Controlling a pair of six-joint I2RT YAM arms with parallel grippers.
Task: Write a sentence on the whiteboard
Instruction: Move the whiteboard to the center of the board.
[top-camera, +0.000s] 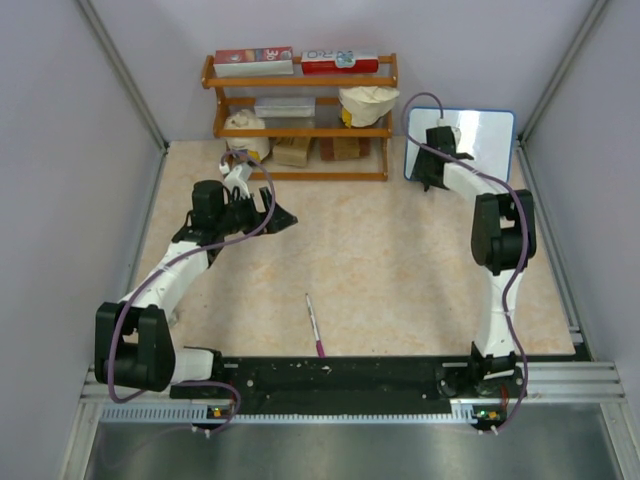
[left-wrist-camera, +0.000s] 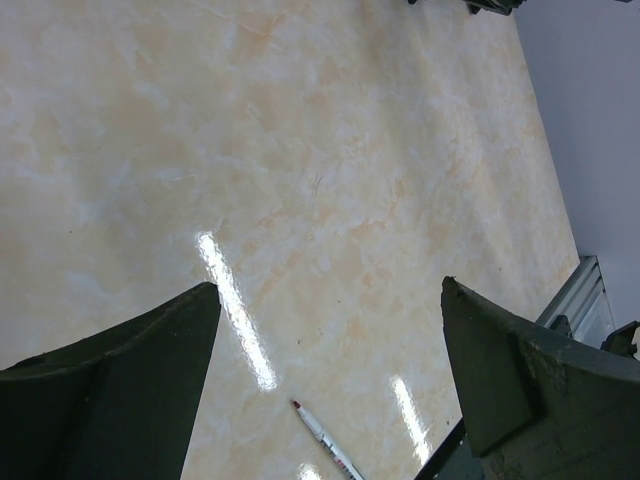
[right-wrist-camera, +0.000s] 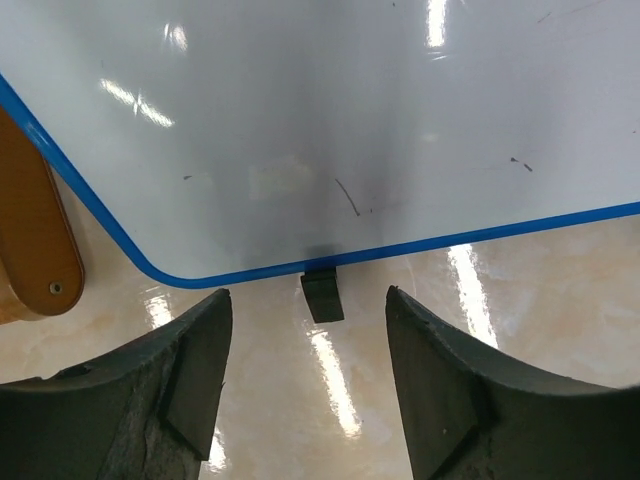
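Note:
The whiteboard (top-camera: 480, 140) stands upright at the back right of the table, glossy white with a thin blue frame. In the right wrist view its face (right-wrist-camera: 350, 110) fills the top, and one small black foot (right-wrist-camera: 322, 296) rests on the table below its lower edge. My right gripper (right-wrist-camera: 307, 291) is open just in front of that foot, with nothing between its fingers. My left gripper (top-camera: 275, 215) hovers over the left middle of the table, wide open (left-wrist-camera: 330, 290) and empty. A thin white marker (top-camera: 314, 325) with a red tip lies near the front edge and also shows in the left wrist view (left-wrist-camera: 325, 440).
A wooden shelf (top-camera: 300, 115) holding boxes and bags stands at the back, just left of the whiteboard; its rounded end (right-wrist-camera: 35, 240) shows beside the board's corner. Grey walls enclose the table on three sides. A black rail (top-camera: 330, 375) runs along the near edge.

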